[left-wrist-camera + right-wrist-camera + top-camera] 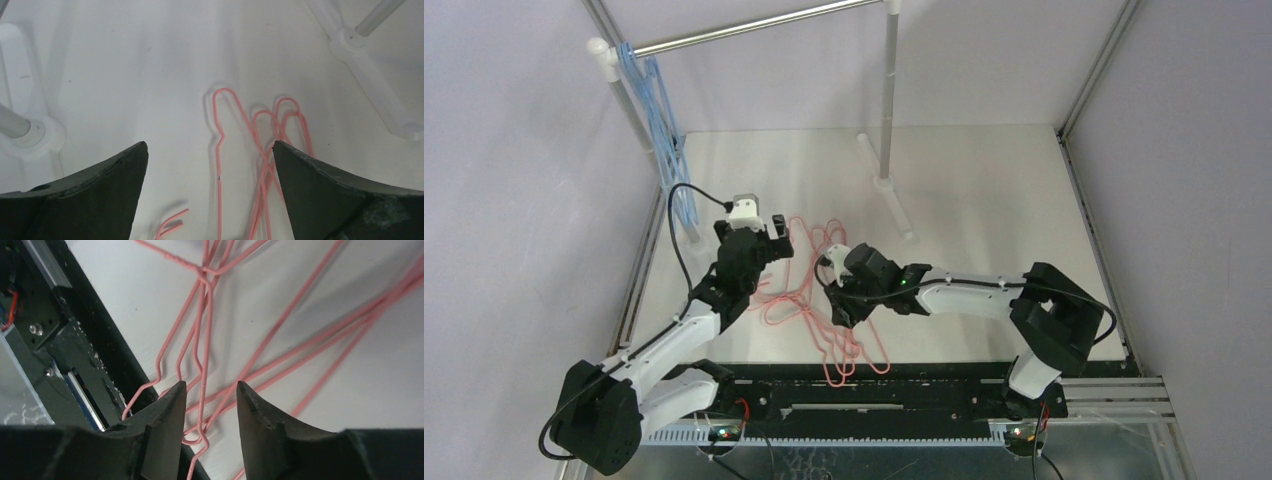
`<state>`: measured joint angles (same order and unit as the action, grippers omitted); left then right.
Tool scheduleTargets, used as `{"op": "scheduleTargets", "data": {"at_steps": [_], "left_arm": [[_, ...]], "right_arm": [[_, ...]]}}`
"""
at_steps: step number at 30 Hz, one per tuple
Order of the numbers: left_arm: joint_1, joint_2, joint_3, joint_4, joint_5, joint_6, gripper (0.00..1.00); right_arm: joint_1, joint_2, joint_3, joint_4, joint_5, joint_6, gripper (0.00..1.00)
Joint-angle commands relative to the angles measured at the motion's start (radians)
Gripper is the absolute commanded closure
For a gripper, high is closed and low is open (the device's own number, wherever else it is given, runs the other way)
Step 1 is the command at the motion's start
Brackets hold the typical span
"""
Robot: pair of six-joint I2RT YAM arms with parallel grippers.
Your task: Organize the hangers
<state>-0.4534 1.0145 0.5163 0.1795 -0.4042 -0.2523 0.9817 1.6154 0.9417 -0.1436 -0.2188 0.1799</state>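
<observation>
White tabletop (pixel 984 200) walled in pale lilac. Nearest, a tangle of pink hangers (pixel 219 160) lies flat on it, just beyond the black strip holding the arm bases. The right gripper (pixel 211 386) is low over this pile, fingers narrowly apart with several wires running between them; whether any wire touches a finger is unclear. Slightly further, the left gripper (pixel 210 145) hangs wide open above the pink hooks. Farthest, blue hangers (pixel 664 150) hang bunched at the left end of a silver rail (pixel 754 25)
</observation>
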Motion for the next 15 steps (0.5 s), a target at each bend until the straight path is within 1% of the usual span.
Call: {"op": "scheduleTargets", "data": {"at_steps": [1, 6, 15], "left_arm": [[0.005, -0.032, -0.032, 0.052, -0.06, -0.038, 0.01], [0.007, -0.047, -0.064, 0.067, -0.056, -0.052, 0.0], [0.018, -0.054, -0.106, 0.08, -0.079, -0.057, 0.0]], "right_arm": [[0.028, 0.028, 0.046, 0.016, 0.033, -0.005, 0.52], [0.061, 0.074, 0.05, 0.032, 0.046, 0.006, 0.53], [0.06, 0.146, 0.08, 0.032, 0.042, 0.014, 0.54]]}}
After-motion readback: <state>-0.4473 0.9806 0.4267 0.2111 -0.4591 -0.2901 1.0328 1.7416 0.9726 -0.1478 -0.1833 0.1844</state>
